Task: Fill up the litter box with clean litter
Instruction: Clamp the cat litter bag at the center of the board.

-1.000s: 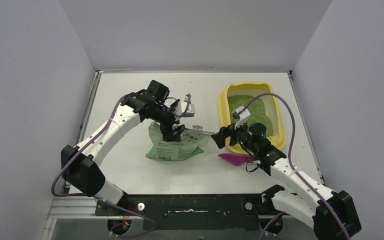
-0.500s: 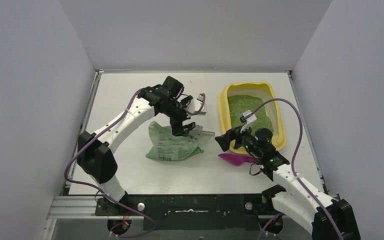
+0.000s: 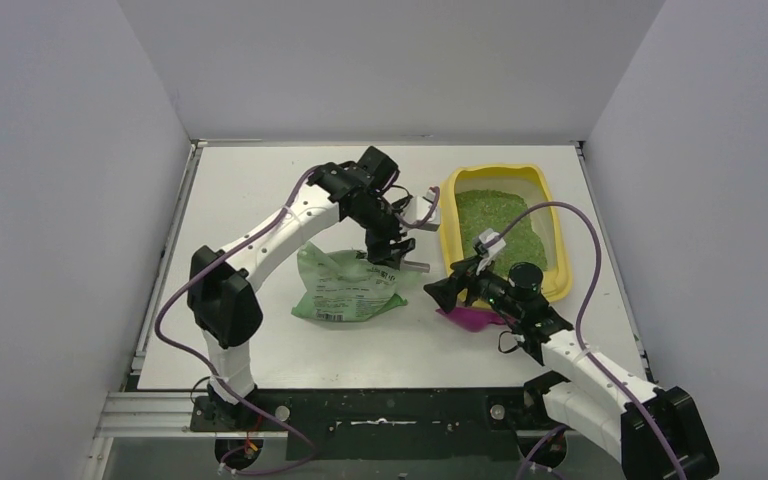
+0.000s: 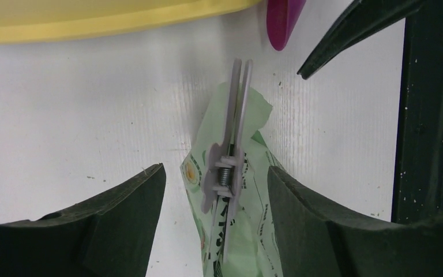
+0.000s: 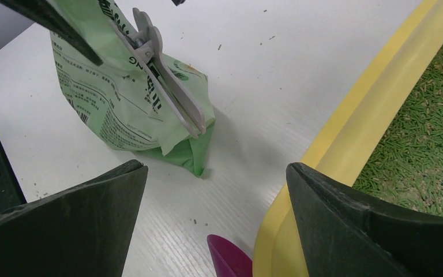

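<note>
We see a flat white ribbed table top (image 3: 260, 180) closed in by three plain pale grey wall panels (image 3: 390, 60), standing behind it and on either side. A black metal bar (image 3: 390, 412) runs along the table's near edge, and soft, even light falls across it.

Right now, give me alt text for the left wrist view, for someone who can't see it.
A grey clip clamps the top of a light-green bag on the white table, between the left gripper's open fingers, neither touching it. The yellow litter box rim and a magenta scoop tip show at the top.
</note>
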`<state>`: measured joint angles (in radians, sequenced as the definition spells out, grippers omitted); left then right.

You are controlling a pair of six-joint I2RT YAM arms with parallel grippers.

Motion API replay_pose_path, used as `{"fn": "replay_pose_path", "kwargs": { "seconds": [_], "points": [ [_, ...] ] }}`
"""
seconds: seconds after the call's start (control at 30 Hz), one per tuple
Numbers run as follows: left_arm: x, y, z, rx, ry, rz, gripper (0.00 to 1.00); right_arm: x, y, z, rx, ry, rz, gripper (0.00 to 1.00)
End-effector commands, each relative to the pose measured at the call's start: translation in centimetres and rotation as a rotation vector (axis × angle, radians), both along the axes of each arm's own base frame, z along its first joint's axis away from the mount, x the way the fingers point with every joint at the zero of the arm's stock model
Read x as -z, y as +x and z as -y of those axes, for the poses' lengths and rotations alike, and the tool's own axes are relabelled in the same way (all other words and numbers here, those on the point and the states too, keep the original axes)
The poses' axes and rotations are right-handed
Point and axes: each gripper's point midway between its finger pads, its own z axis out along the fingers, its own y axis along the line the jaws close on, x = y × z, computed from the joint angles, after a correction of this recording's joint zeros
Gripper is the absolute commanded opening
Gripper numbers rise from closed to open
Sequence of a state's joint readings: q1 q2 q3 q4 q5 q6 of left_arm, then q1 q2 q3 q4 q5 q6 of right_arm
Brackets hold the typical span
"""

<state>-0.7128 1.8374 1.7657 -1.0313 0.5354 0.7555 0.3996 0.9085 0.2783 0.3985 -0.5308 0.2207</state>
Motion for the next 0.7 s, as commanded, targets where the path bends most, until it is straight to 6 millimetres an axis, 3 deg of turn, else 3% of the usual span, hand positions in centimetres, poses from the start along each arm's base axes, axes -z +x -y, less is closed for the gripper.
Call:
{"fn": "replay_pose_path", "kwargs": {
  "seconds": [0.0,0.2,0.37,0.43,0.67],
  "points": [
    [-0.1,-0.5,0.2,0.034,0.044,-0.07,0.59,-2.4,0.9,-0.7,-0.036,0.028,0.127,0.95],
    [0.2,-0.9,0.4,0.046,0.051,-0.083,0.51,-2.4,1.1,-0.1,0.001,0.02,0.144,0.95],
    [0.0,-1.0,0.5,0.053,0.037,-0.077,0.3,-2.1,1.1,-0.2,-0.017,-0.007,0.163,0.95],
    [0.1,-1.1,0.3,0.059,0.044,-0.082,0.23,-1.6,1.1,-0.7,-0.054,-0.022,0.168,0.94],
    [0.0,-1.6,-0.4,0.075,0.048,-0.099,0.16,-0.5,1.8,-3.1,-0.178,-0.066,0.25,0.94]
  ]
}}
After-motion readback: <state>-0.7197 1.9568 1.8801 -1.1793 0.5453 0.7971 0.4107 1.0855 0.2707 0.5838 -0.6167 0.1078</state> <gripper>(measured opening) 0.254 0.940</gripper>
